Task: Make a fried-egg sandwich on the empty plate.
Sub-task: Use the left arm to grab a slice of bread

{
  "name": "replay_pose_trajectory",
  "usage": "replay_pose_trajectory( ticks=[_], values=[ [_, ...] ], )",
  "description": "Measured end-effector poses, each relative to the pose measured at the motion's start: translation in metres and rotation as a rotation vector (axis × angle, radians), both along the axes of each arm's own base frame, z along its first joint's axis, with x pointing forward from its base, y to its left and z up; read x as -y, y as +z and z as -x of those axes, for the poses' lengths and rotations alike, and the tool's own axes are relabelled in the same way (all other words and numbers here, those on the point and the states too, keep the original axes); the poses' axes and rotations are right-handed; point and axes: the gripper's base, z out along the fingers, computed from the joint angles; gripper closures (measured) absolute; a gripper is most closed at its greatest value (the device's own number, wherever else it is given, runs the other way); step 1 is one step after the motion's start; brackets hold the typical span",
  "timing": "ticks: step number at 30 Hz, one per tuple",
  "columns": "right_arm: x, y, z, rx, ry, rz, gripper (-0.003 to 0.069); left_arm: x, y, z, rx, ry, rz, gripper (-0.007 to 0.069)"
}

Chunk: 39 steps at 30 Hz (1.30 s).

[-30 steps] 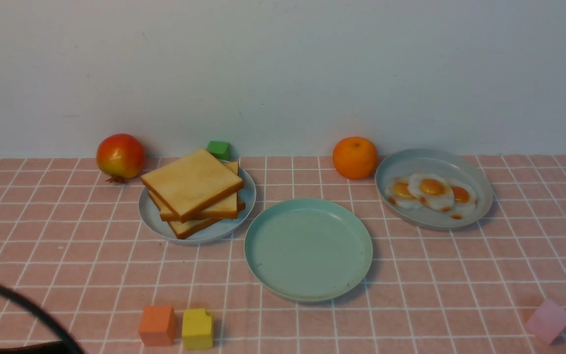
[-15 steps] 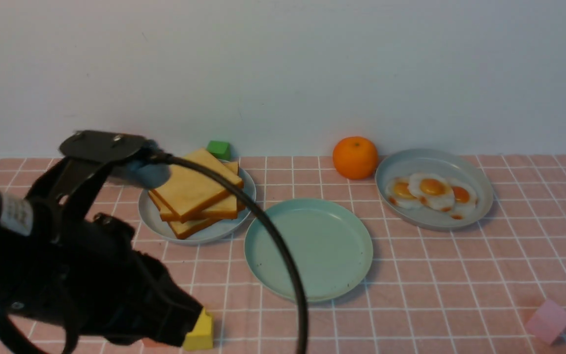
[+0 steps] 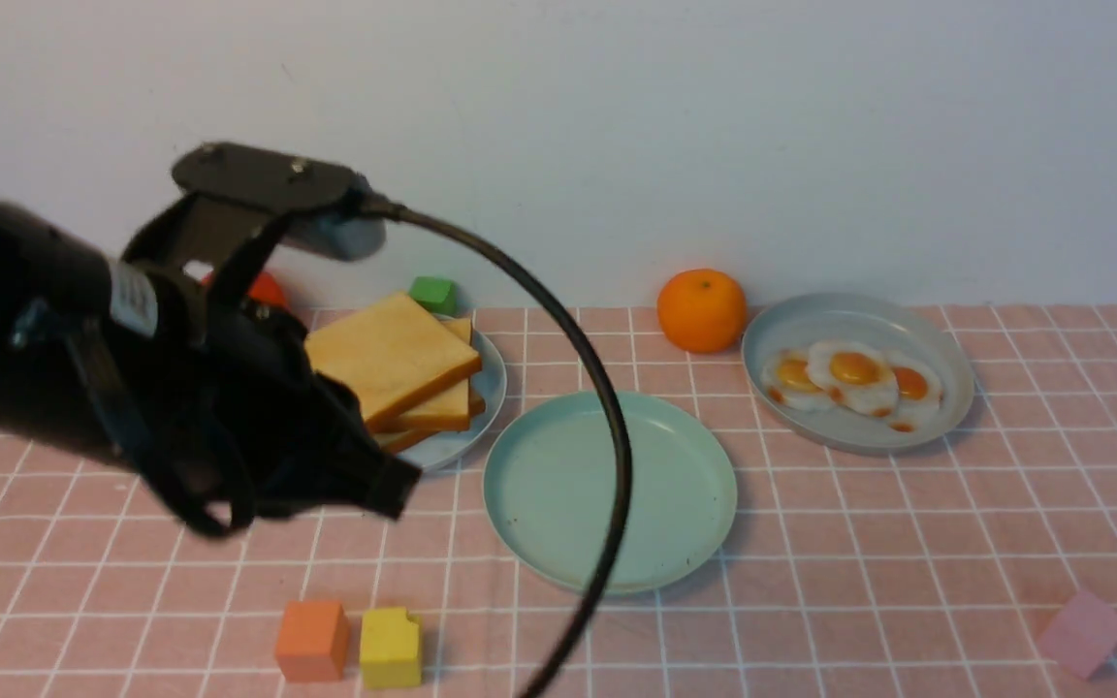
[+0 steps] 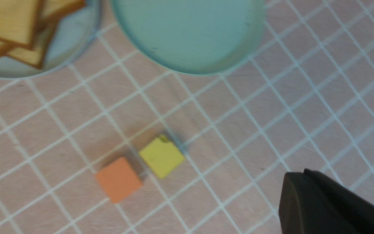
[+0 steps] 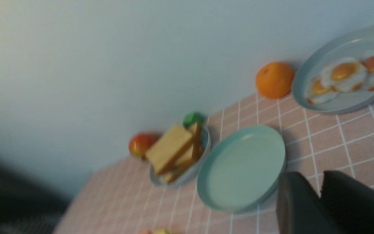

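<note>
Sitting behind left pincer [image 3: 401, 488]: illegible white label [image 3: 135, 298].

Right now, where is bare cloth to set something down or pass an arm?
Widest bare cloth: front right, between mint-green plate, fried-egg plate and pink block. Crowded: left side, where the left end effector hangs by the toast plate, orange block and yellow block in front.
</note>
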Motion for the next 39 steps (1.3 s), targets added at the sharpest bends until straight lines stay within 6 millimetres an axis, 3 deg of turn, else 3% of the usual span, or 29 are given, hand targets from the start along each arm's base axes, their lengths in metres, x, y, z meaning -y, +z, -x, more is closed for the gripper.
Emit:
replay_pose_trajectory(
  ticks=[2, 4, 11, 17, 18, 19, 24, 28, 33, 39],
  values=[
    [-0.006, 0.05, 0.006, -0.033, 0.149, 0.217, 0.062, -0.008, -0.003, -0.033, -0.02, 0.067, -0.037, 0.0612],
    [-0.009, 0.077, 0.008, -0.061, 0.261, 0.35, 0.0659, -0.01, -0.013, -0.058, -0.052, 0.089, -0.058, 0.0612],
    [-0.018, 0.131, 0.006, 0.036, 0.506, 0.47, 0.0652, 0.012, -0.055, -0.131, -0.093, 0.056, -0.137, 0.0612],
    [-0.02, 0.136, 0.006, 0.079, 0.572, 0.488, 0.0648, 0.025, -0.082, -0.175, -0.09, 0.046, -0.198, 0.0565],
    [-0.02, 0.135, 0.006, 0.075, 0.575, 0.495, 0.0648, 0.028, -0.089, -0.186, -0.076, 0.042, -0.22, 0.05],
    [-0.02, 0.135, 0.006, 0.073, 0.575, 0.497, 0.0648, 0.028, -0.089, -0.187, -0.072, 0.042, -0.223, 0.05],
    [-0.019, 0.133, 0.007, 0.059, 0.578, 0.514, 0.0644, 0.03, -0.112, -0.212, 0.0, 0.03, -0.306, 0.0263],
    [-0.019, 0.133, 0.007, 0.056, 0.577, 0.511, 0.0641, 0.031, -0.132, -0.221, 0.008, 0.021, -0.335, 0.0191],
    [-0.019, 0.133, 0.007, 0.039, 0.573, 0.495, 0.0641, 0.031, -0.153, -0.231, 0.044, -0.002, -0.395, 0.0193],
    [-0.019, 0.13, 0.01, -0.005, 0.592, 0.497, 0.0641, 0.029, -0.162, -0.236, 0.069, -0.025, -0.456, 0.0283]
  ],
)
